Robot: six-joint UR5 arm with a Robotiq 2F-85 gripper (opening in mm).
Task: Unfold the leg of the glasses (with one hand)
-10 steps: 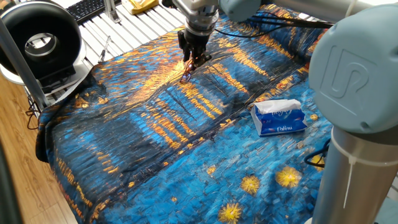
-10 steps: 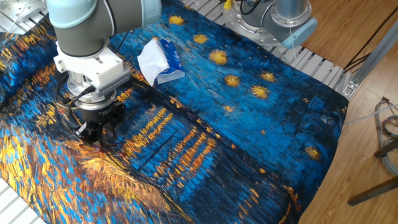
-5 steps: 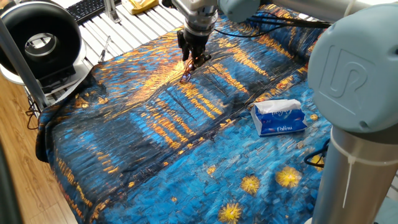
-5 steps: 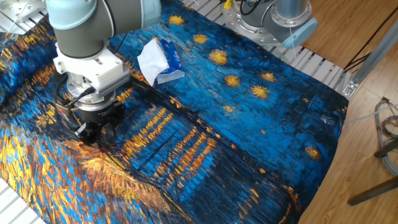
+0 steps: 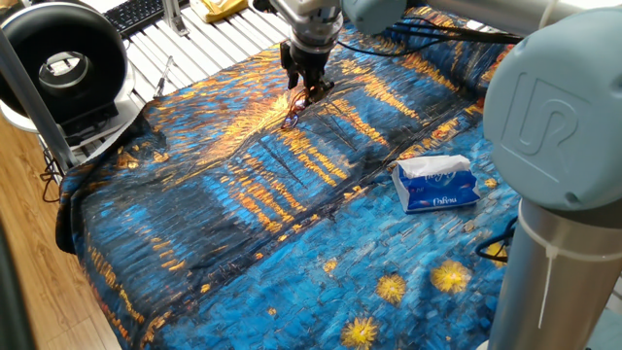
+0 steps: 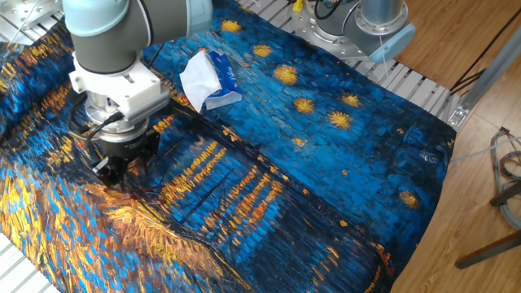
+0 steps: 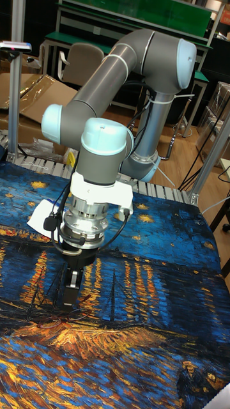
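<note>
The glasses (image 5: pixel 291 117) show as a thin reddish-dark wire frame lying on the blue-and-orange painted cloth (image 5: pixel 243 214), at the far middle of the table. My gripper (image 5: pixel 309 90) points straight down just above them, and a slim wire leg runs from its tips down to the frame. The fingers are pressed close together on that leg. In the other fixed view the gripper (image 6: pixel 114 172) stands at the left, most of the glasses showing just below its fingers. The tall fixed view shows the gripper (image 7: pixel 70 295) narrow and shut, just above the cloth.
A blue-and-white tissue pack (image 5: pixel 436 185) lies to the right of the gripper (image 6: pixel 210 77). A black round fan (image 5: pixel 63 63) and a keyboard (image 5: pixel 136 12) stand beyond the cloth's left edge. The arm's grey base (image 5: pixel 559 175) fills the right side.
The gripper has shifted only a little, still shut on the leg; in the other fixed view it slid slightly left. The tissue pack has not moved.
</note>
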